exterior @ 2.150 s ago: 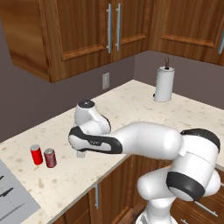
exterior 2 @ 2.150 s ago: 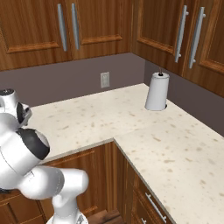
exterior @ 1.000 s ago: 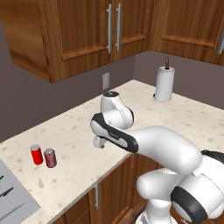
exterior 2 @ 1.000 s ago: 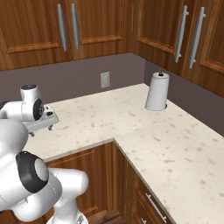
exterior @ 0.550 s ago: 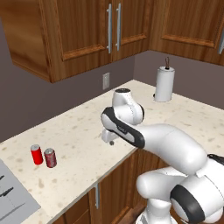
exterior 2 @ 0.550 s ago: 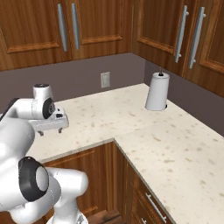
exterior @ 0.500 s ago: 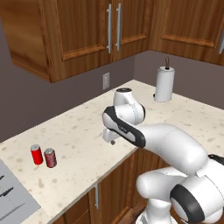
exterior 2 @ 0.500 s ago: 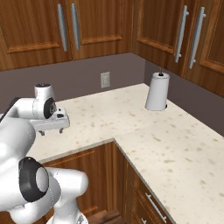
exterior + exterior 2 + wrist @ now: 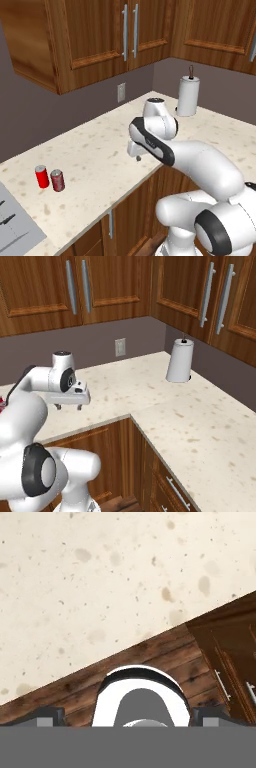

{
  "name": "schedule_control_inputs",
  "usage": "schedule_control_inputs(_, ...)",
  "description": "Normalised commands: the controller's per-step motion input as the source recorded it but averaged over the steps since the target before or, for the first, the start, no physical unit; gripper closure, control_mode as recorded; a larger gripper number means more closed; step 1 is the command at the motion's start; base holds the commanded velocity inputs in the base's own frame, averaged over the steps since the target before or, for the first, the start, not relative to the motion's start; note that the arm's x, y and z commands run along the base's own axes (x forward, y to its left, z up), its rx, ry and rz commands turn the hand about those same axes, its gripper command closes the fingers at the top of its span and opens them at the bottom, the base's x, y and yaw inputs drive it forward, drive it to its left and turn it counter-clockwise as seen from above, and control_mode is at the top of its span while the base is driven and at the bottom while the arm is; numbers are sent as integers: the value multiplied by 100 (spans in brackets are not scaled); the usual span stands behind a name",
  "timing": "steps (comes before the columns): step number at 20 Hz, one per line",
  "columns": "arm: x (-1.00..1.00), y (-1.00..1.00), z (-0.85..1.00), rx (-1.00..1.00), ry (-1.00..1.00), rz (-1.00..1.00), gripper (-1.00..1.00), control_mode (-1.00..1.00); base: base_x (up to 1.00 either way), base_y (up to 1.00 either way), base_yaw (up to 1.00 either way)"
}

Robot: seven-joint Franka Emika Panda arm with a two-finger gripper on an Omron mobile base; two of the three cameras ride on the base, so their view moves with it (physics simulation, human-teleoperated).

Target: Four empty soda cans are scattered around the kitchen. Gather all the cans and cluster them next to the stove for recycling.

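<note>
Two small red cylindrical soda cans [image 9: 50,178] stand side by side on the speckled cream stone table [image 9: 95,160], well left of the robot's dark fingers [image 9: 138,157], which are spread open and empty above the table's front edge.

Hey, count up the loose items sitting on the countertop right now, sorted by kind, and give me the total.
Red soda cans: 2
Paper towel roll on its holder: 1
Total: 3
</note>
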Motion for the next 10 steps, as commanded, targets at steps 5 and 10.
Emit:
schedule_control_inputs(5,0,-41,0,3,0,-23,-100,-100,0,0,0)
schedule_control_inputs(10,0,-40,1,3,0,-24,-100,-100,0,0,0)
